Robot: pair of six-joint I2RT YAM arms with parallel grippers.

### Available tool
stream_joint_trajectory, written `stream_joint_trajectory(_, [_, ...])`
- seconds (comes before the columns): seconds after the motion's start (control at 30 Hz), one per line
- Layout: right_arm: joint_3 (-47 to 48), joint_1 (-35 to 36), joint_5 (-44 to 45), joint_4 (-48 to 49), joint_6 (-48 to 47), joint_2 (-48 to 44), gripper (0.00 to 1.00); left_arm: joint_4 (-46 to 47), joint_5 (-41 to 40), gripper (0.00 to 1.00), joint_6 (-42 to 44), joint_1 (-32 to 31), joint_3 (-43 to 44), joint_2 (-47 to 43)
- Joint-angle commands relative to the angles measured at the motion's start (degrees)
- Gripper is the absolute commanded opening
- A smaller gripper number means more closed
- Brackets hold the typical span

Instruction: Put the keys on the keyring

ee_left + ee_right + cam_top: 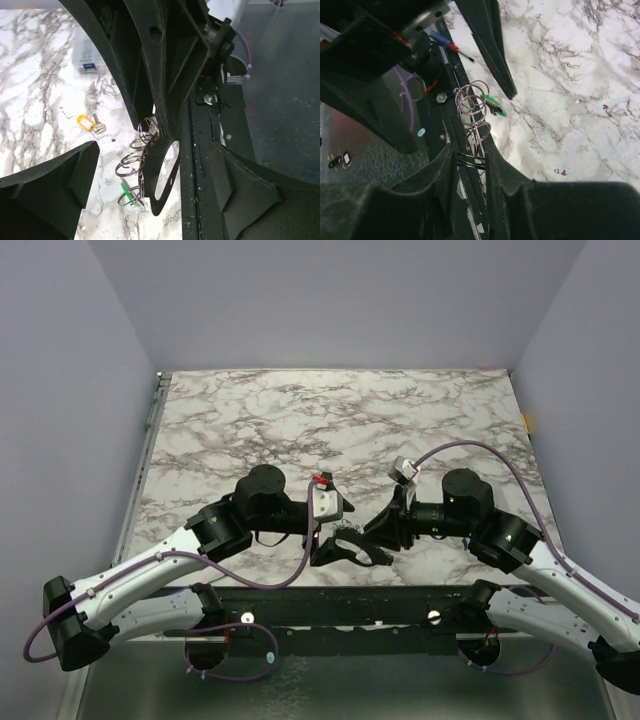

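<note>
My right gripper (471,159) is shut on the keyring (473,131), a short chain of linked silvery rings, high above the table's front edge. The green key (494,105) hangs on the far rings. In the left wrist view the rings (131,162) and the green key (129,194) dangle beside the right gripper's black finger (167,167). My left gripper (150,200) is open, its fingers wide on both sides of the rings and touching nothing. The yellow key (86,122) lies flat on the marble. I cannot pick out the blue key. Both grippers meet at the front centre (352,548).
A small clear box (87,57) with a blue piece in it sits on the marble beyond the yellow key. The black front rail (200,150) with its bolts runs right beside the rings. Purple cables (480,455) loop over both arms.
</note>
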Motion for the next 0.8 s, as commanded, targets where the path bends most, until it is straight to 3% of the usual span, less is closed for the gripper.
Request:
stream_joint_trajectory(0.0, [2.79, 0.38, -5.24, -1.13, -1.17, -2.35, 0.25, 0.78, 9.59, 0.97, 3.98, 0.36, 2.65, 2.22])
stream_joint_trajectory(0.2, [2.89, 0.38, -7.16, -0.29, -1.06, -3.50, 0.25, 1.80, 12.90, 0.86, 3.69, 0.42, 3.74, 5.50])
stream_joint_trajectory(0.6, [3.75, 0.38, -8.53, 0.49, -1.08, -3.56, 0.25, 4.17, 11.63, 0.54, 2.96, 0.42, 3.50, 9.77])
stream_joint_trajectory(0.63, [3.83, 0.38, -8.38, 0.46, -1.05, -3.67, 0.25, 4.28, 11.29, 0.48, 3.02, 0.40, 3.34, 9.73])
stream_joint_trajectory(0.7, [4.06, 0.38, -8.18, 0.26, -1.13, -3.70, 0.25, 4.37, 11.28, 0.25, 3.23, 0.49, 3.33, 9.79])
stream_joint_trajectory(0.73, [4.14, 0.38, -8.09, 0.10, -1.20, -3.62, 0.25, 4.43, 11.28, 0.07, 3.21, 0.51, 3.41, 9.81])
stream_joint_trajectory(0.77, [4.23, 0.38, -8.02, -0.12, -1.42, -3.49, 0.25, 4.64, 11.27, 0.00, 2.96, 0.51, 3.53, 9.86])
